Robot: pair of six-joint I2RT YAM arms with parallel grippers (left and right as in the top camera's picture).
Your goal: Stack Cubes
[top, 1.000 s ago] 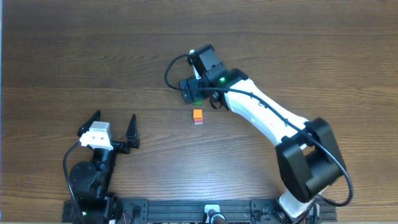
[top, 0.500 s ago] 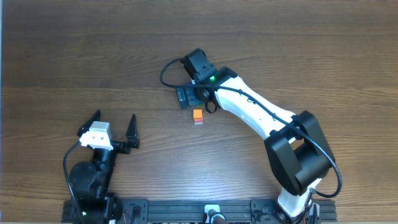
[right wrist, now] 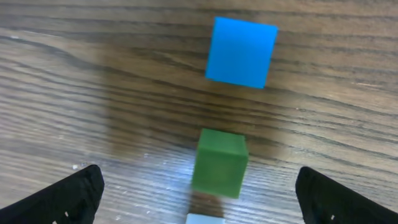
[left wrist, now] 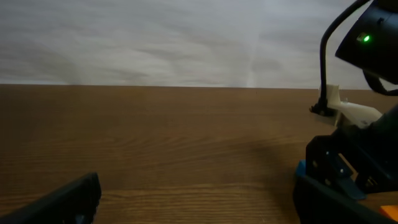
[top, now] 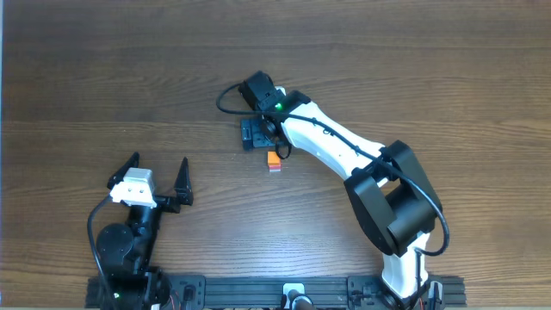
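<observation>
Located cube stack [top: 274, 162] near the middle of the table [top: 103, 69], one cube sitting on another. Noted right gripper [top: 256, 134] close by at 11 o'clock from the stack, above the table. From its wrist camera: found near cube [right wrist: 219, 163] under the gap between the spread fingers [right wrist: 74, 196], and far cube [right wrist: 241, 52] just beyond it, apart, both flat on the table. Noted left gripper [top: 157, 176] well apart, at 9 o'clock from the stack. Logged arm bases at 7 and 5 o'clock of the table edge.
</observation>
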